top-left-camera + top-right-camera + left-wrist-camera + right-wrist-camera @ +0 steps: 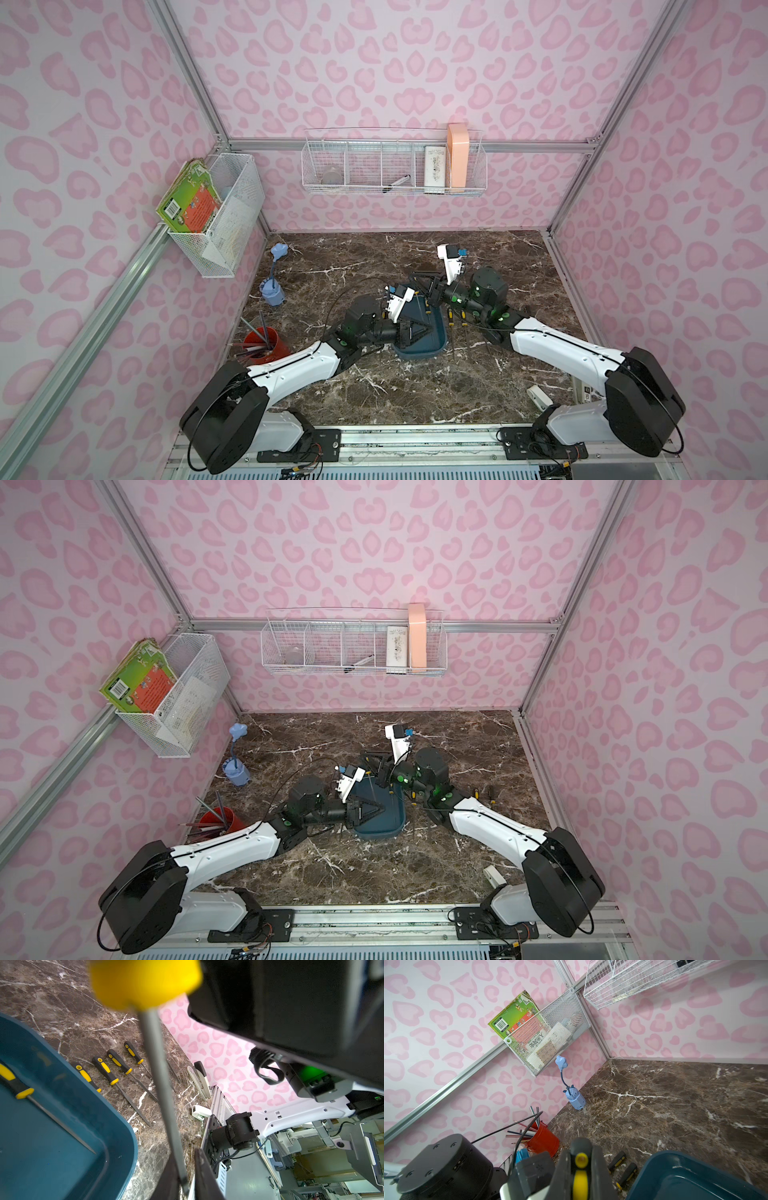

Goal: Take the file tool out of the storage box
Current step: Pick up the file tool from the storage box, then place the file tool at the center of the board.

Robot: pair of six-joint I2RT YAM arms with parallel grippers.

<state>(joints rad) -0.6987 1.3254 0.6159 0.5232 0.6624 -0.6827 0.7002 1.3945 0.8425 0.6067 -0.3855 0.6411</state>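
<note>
Both arms come in from the bottom edge of both top views and meet over the storage box (419,351) (380,827). It's a dark teal tub on the marble worktop (415,395), just below frame centre.

Left end effector (185,1183): jaws slightly open, closing around the tip end of the file tool (160,1084). The grey blade runs from the fingers to a blurred yellow handle end close to the lens.

Right end effector (581,1159): jaws closed on the file's black-and-yellow handle. The file is gripped at the handle end, lifted clear of the box floor. In the top views it's too thin to make out between the two end effectors.

A second file (22,1087) lies flat inside the box. Four loose files (106,1070) lie side by side on the worktop, just beside the box and outside it.

A small white object (539,397) sits lower right in a top view, near the right arm.

The red pen pot (266,345) is left of the box by the wall, with a blue gooseneck lamp (272,291) above it in frame.

Farthest back, a mesh basket (226,216) holding a green book hangs on the left wall at upper left. A long wire basket (392,166) hangs on the back wall at upper centre.
</note>
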